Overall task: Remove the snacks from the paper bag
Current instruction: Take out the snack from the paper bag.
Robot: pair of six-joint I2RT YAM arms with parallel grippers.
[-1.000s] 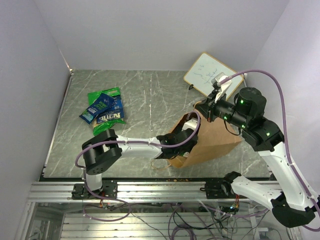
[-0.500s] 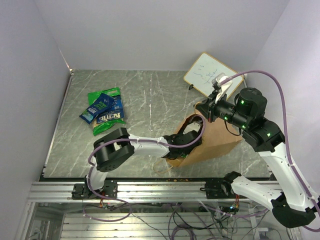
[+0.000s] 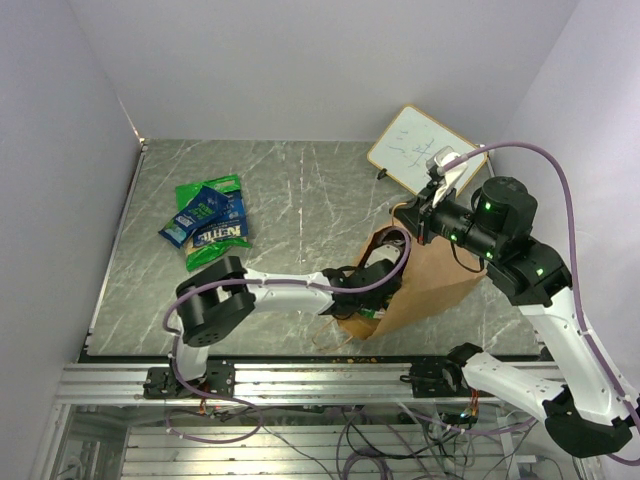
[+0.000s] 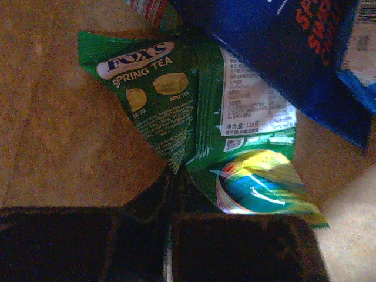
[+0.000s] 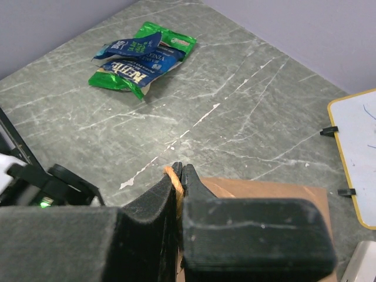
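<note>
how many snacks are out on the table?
2, piled at the table's far left: a large blue packet with green ends underneath, and a small blue packet on its left side. The overlap may hide another.

- A desk (image 3: 300,200) with a grey-green stone pattern, pale veins and scratches fills the middle of the top view. In the right wrist view a long whitish streak runs across it.
- A white writing board (image 3: 415,145) with a thin yellowish frame lies in the upper right of the top view, turned diagonally, with faint blue scribbles on its face. Only its left part shows, at the right edge of the right wrist view.
- Two small black clips (image 5: 330,130) sit on the board's left edge.
- Plain lilac walls (image 3: 300,60) close the desk in on the left, far and right sides.
- A silver metal rail (image 3: 300,380) runs along the bottom of the top view, with tangled cables (image 3: 380,440) beneath it.
</note>
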